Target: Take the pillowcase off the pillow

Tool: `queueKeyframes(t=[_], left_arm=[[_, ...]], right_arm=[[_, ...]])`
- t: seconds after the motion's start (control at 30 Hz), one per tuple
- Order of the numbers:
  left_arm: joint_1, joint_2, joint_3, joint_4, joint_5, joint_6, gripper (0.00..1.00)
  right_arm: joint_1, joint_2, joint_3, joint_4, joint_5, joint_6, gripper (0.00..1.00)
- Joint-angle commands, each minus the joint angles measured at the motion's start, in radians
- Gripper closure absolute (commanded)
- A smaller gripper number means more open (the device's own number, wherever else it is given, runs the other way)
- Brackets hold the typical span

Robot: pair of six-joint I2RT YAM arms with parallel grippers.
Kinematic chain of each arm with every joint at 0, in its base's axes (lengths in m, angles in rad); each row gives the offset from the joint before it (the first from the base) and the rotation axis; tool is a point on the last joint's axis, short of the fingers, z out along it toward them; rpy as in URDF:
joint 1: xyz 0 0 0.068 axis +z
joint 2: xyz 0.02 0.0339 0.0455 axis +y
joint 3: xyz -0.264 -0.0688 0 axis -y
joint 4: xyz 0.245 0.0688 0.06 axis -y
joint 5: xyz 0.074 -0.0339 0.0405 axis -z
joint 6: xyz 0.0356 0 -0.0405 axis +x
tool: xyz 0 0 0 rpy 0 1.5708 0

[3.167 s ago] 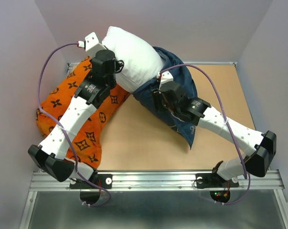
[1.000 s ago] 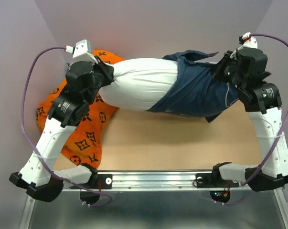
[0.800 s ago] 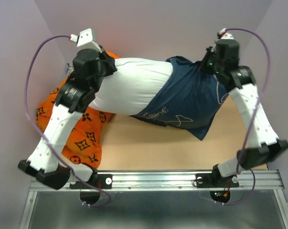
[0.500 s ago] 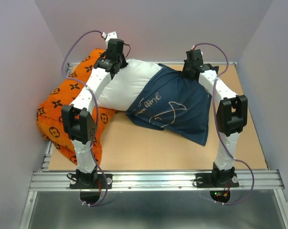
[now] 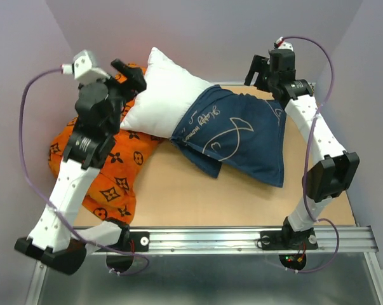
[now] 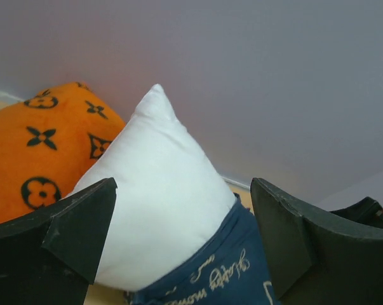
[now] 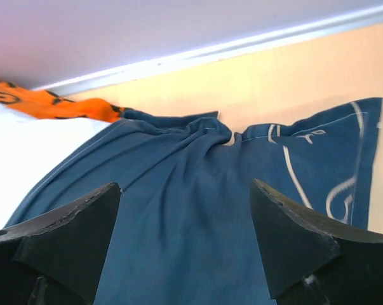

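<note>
The white pillow (image 5: 164, 95) lies on the table with its upper corner sticking up at the back. Its lower right end sits inside the navy pillowcase (image 5: 242, 133), which lies flat with a white fish drawing on top. My left gripper (image 5: 132, 76) hovers open just left of the pillow, holding nothing. In the left wrist view the pillow (image 6: 154, 190) and pillowcase (image 6: 226, 273) show beyond the spread fingers (image 6: 70, 235). My right gripper (image 5: 260, 71) is open above the pillowcase's far edge. The right wrist view has crumpled pillowcase (image 7: 191, 203) beneath its empty open gripper (image 7: 185, 238).
An orange cushion with black motifs (image 5: 96, 159) fills the left side, partly under the pillow and my left arm. Purple walls close in at the back and sides. Bare wooden table (image 5: 178, 190) lies in front of the pillowcase.
Both grippers have opened and let go. The pillow and pillowcase, stretched in the air a second ago, now rest on the table. Both arms have lifted away from the cloth.
</note>
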Motion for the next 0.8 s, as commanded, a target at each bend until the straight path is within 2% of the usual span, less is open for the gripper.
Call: queueKeyframes(t=[0.0,0.1,0.17,0.27,0.33,0.53,0.7,0.77], left_arm=[[-0.01,-0.1,-0.272,-0.035,-0.115,-0.184,0.02],[-0.037,-0.217,-0.481,0.029,-0.064,-0.31,0.02],[-0.053,-0.248,-0.569,0.109,-0.016,-0.346,0.02],[-0.056,-0.254,-0.696,0.21,0.054,-0.384,0.02],[-0.058,-0.233,-0.744,0.218,0.077,-0.416,0.01],[-0.058,-0.225,-0.89,0.403,0.109,-0.467,0.01],[-0.055,-0.173,-0.979,0.635,0.131,-0.479,0.01],[-0.055,-0.15,-0.985,0.646,0.136,-0.484,0.01]], right_arm=[[0.019,-0.113,0.039,0.034,-0.023,-0.041,0.11],[0.094,-0.213,-0.022,0.034,-0.052,-0.068,0.11],[0.238,-0.262,-0.077,0.04,0.044,-0.097,0.11],[0.405,-0.345,-0.229,0.086,0.098,-0.114,0.12],[0.514,-0.381,-0.351,0.127,0.153,-0.128,0.14],[0.709,-0.359,-0.517,0.178,0.28,-0.174,0.14],[0.806,-0.279,-0.583,0.206,0.409,-0.205,0.16],[0.823,-0.257,-0.599,0.217,0.42,-0.216,0.16]])
